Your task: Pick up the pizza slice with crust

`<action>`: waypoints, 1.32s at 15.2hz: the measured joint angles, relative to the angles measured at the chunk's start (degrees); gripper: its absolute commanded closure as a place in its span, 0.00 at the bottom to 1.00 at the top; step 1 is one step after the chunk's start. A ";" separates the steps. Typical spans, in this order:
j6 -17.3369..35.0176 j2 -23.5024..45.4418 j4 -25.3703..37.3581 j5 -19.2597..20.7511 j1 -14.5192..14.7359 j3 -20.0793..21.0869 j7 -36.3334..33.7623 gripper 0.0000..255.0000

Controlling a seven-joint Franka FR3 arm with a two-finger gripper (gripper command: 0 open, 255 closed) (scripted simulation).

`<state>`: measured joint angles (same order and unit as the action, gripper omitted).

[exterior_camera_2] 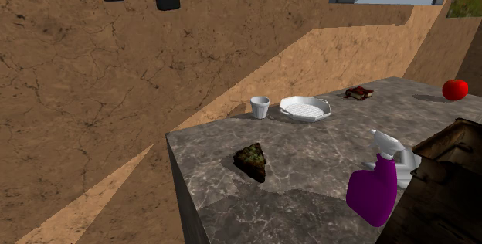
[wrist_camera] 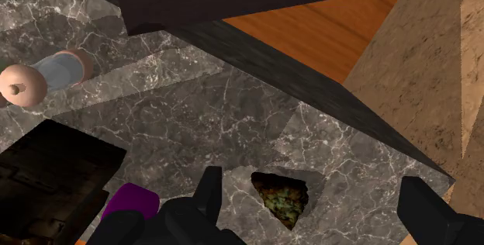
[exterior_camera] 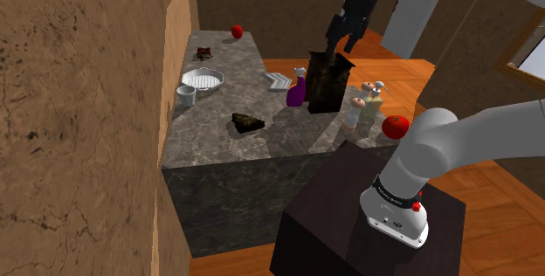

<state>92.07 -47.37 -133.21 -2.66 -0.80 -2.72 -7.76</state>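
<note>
The pizza slice [exterior_camera: 247,123] lies flat on the marble counter [exterior_camera: 218,148], near its front edge and well apart from the purple spray bottle [exterior_camera: 297,91] and the white cup [exterior_camera: 186,95]. The gripper [exterior_camera: 338,44] hangs high above the counter, fingers spread, holding nothing.

shoulder: behind stand [exterior_camera: 349,222], high | exterior: close, from above | wrist: downward | shared: counter [exterior_camera: 218,143]
</note>
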 measured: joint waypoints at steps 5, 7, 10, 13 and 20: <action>5.29 4.66 -1.38 -0.17 0.25 0.04 0.23 0.00; 8.49 8.41 -1.24 -0.36 0.47 0.16 0.28 0.00; 13.18 13.59 -1.44 -0.40 0.55 -0.19 0.96 0.00; 17.80 19.51 -0.79 -0.75 0.88 -0.13 1.17 0.00; 26.77 34.69 3.88 -1.64 1.40 -0.46 2.34 0.00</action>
<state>118.84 -12.68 -129.33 -4.30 0.60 -3.17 -5.43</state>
